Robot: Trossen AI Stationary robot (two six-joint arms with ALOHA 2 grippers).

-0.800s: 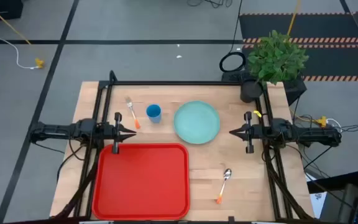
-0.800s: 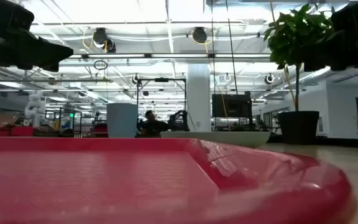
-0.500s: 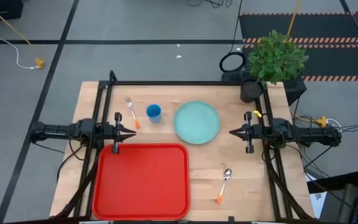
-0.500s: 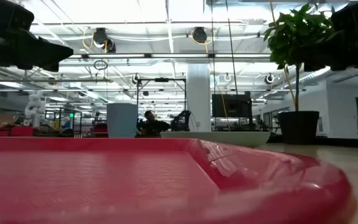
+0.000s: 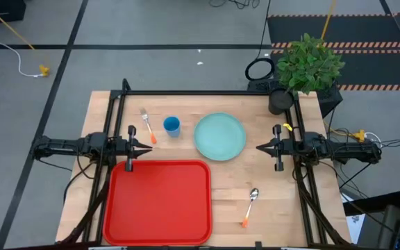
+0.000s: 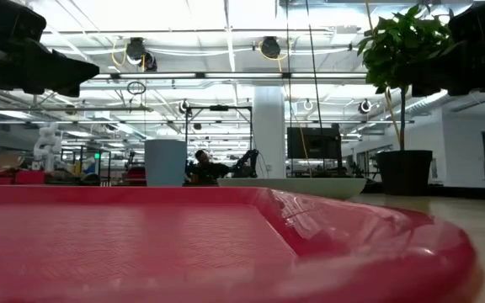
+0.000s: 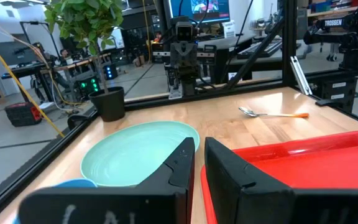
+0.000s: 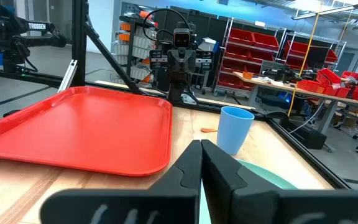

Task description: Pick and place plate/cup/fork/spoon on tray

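Both pincers empty: left pincer a hair apart, right pincer pinched together, hovering beside the plate.

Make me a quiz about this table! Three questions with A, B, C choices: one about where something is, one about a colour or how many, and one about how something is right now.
1. Where is the spoon?
A. on the tray
B. on the bare table, right of the tray
C. inside the cup

2. What colour is the cup?
A. blue
B. yellow
C. black

3. What is on the tray now?
A. the plate
B. the fork and the cup
C. nothing

Answers:
1. B: the high view shows the spoon lying on the wood, right of the red tray.
2. A: the cup stands bright blue between the fork and the plate.
3. C: all four things rest on the table outside the tray's rim, and the left gripper and right gripper hold nothing.
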